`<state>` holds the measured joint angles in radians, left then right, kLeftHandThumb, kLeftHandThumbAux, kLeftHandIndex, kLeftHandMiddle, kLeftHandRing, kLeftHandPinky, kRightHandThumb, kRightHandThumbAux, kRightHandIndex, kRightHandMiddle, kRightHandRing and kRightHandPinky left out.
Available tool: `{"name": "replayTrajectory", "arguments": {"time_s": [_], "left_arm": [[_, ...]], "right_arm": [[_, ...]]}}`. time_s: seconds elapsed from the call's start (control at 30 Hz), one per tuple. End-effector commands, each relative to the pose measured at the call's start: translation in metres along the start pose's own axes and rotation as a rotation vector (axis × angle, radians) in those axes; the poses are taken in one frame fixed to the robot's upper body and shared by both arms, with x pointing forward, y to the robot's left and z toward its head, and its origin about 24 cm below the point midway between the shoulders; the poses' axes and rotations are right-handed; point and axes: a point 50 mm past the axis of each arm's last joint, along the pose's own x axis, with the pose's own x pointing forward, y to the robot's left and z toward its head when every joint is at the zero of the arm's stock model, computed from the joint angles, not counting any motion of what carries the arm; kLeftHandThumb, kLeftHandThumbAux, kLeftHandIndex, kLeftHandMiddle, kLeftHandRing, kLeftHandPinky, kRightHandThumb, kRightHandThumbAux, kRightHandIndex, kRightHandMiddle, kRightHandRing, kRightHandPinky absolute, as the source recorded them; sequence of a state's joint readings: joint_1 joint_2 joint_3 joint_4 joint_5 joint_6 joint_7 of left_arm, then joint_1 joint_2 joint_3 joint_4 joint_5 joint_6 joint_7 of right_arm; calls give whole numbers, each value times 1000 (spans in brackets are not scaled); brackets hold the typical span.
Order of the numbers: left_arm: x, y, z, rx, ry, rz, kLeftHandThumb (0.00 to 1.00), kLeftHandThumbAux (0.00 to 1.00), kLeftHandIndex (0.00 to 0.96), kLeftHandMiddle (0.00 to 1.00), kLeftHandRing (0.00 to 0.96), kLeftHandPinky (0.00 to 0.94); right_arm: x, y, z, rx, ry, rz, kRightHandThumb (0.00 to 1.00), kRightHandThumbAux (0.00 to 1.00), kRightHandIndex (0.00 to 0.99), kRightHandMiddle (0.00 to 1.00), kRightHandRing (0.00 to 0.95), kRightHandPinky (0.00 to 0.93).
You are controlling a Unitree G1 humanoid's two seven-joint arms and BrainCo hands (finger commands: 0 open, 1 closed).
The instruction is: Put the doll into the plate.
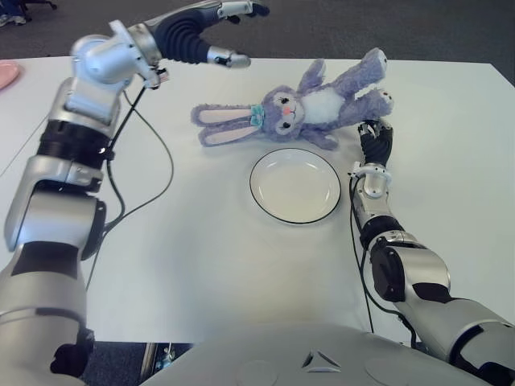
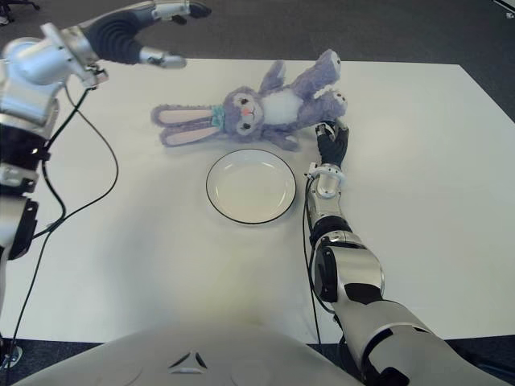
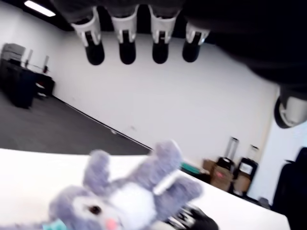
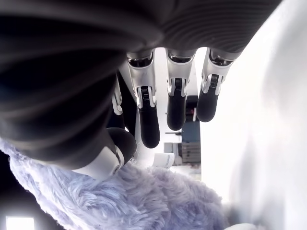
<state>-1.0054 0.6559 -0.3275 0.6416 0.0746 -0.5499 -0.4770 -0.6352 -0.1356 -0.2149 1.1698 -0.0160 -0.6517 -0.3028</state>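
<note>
The doll [image 1: 306, 108], a purple plush rabbit with long ears and a white belly, lies on its back on the white table [image 1: 201, 257], just behind the plate. The plate [image 1: 295, 185] is white with a dark rim and holds nothing. My right hand [image 1: 376, 129] lies low at the doll's foot, right of the plate. In the right wrist view its fingers [image 4: 175, 112] stretch out straight above the purple fur [image 4: 144, 201], not curled round it. My left hand [image 1: 245, 34] hovers high over the table's back edge, left of the doll, with its fingers [image 3: 127, 50] spread.
A pink object [image 1: 6, 74] shows at the table's far left edge. A black cable [image 1: 157, 153] from my left arm trails over the table left of the plate. Dark floor lies beyond the table's back edge.
</note>
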Motion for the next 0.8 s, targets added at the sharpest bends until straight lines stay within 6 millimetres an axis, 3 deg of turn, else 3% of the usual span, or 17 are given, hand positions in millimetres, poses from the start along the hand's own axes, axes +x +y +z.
{"name": "replayTrajectory", "arguments": {"time_s": [0.03, 0.27, 0.8], "left_arm": [[25, -91, -63, 193, 520, 62, 234, 312, 0, 0, 0, 0], [30, -119, -62, 187, 578, -13, 233, 305, 0, 0, 0, 0], [39, -120, -61, 169, 673, -32, 213, 280, 0, 0, 0, 0]], "right_arm": [[-122, -17, -107, -115, 448, 42, 720, 723, 427, 277, 176, 202], [-124, -15, -107, -129, 436, 56, 719, 723, 427, 279, 190, 215], [-125, -18, -111, -154, 472, 67, 721, 722, 429, 287, 175, 185]]}}
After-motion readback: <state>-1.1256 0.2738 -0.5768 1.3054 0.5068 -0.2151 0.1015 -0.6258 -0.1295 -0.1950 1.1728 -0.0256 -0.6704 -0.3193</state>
